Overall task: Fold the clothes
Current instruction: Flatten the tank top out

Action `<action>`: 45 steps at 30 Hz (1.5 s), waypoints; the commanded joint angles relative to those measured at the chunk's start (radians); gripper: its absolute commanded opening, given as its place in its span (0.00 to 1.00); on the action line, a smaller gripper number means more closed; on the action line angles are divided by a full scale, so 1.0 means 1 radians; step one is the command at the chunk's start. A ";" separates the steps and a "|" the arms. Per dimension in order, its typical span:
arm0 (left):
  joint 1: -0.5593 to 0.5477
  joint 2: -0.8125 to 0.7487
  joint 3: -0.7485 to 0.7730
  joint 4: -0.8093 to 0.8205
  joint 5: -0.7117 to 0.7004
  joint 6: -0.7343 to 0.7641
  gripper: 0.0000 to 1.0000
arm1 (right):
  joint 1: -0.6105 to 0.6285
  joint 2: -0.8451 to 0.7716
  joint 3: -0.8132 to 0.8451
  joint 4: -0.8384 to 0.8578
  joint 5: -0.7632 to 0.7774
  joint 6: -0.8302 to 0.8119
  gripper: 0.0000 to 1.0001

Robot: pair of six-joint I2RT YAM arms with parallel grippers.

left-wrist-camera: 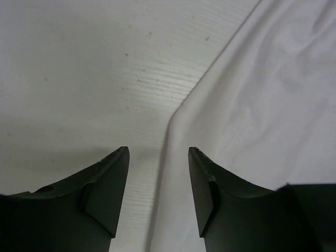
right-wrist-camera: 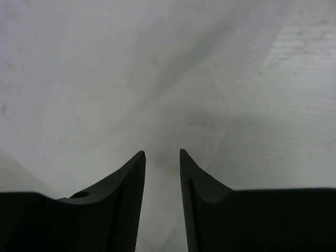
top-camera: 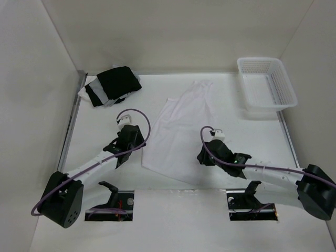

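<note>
Both pairs of jaws we found apart, empty: left gripper [left-wrist-camera: 157, 152] above the left edge of the garment [top-camera: 181, 131], right gripper [right-wrist-camera: 161, 153] over its right; it lay flat on the table [top-camera: 252, 136], lengthwise away from us.

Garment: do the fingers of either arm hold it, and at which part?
Nothing is held. The left gripper and the right gripper are open above the garment.

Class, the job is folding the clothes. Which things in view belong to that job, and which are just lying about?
Belongs to the job: white garment, spread out in the middle; left end effector and right end effector, open, one at each side edge; black-and-white pile of garments, far left.

Just lying about: white plastic mesh basket, far right.
</note>
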 commanded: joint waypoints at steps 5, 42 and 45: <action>-0.095 0.024 -0.036 0.004 0.117 -0.049 0.39 | -0.016 -0.099 -0.068 -0.046 0.121 0.164 0.46; -0.258 0.239 0.106 0.032 0.124 -0.142 0.48 | -0.438 -0.124 -0.113 0.186 -0.075 0.038 0.00; -0.273 0.265 0.100 0.087 0.148 -0.179 0.49 | -0.414 -0.117 -0.111 0.192 -0.072 0.039 0.00</action>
